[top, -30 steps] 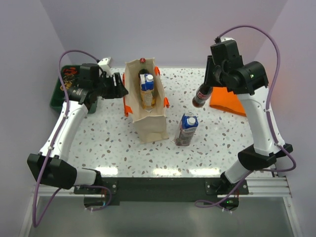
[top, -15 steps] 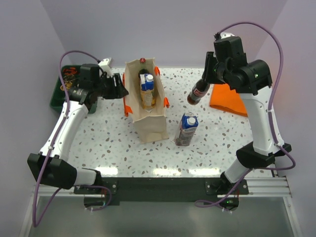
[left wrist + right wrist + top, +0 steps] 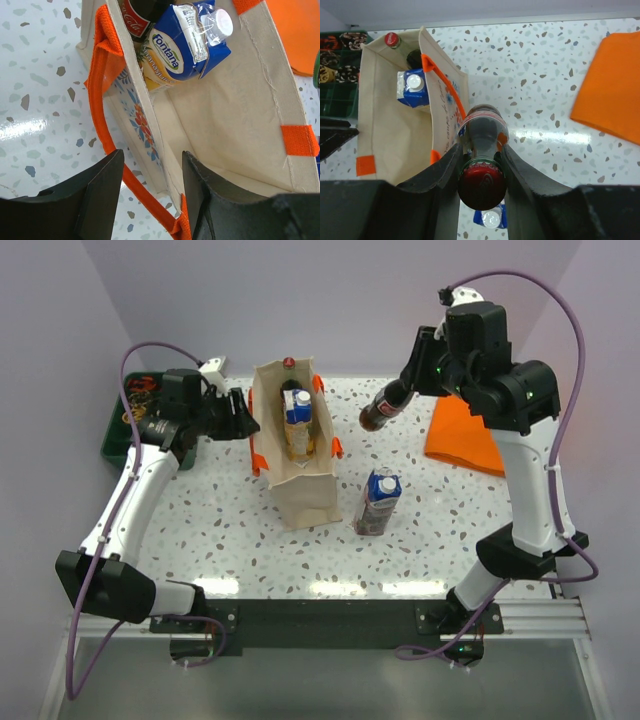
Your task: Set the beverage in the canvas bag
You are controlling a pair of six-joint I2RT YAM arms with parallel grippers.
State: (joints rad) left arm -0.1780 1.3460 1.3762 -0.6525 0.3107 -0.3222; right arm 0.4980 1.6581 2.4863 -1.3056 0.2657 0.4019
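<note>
Right fingers (image 3: 445,172) clamped on cola bottle (image 3: 482,125), held in air, not yet over canvas bag (image 3: 300,480) off to their left. Left fingers (image 3: 97,192) spread, empty, just beside bag rim. Blue carton (image 3: 295,408) already inside. Second carton (image 3: 377,502) on tabletop (image 3: 440,525), still to load.

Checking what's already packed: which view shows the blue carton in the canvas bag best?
Left wrist: the blue carton is close, its Fontana label and clear cap legible. Top external shows it small and right wrist shows only its small top, label unreadable.
</note>
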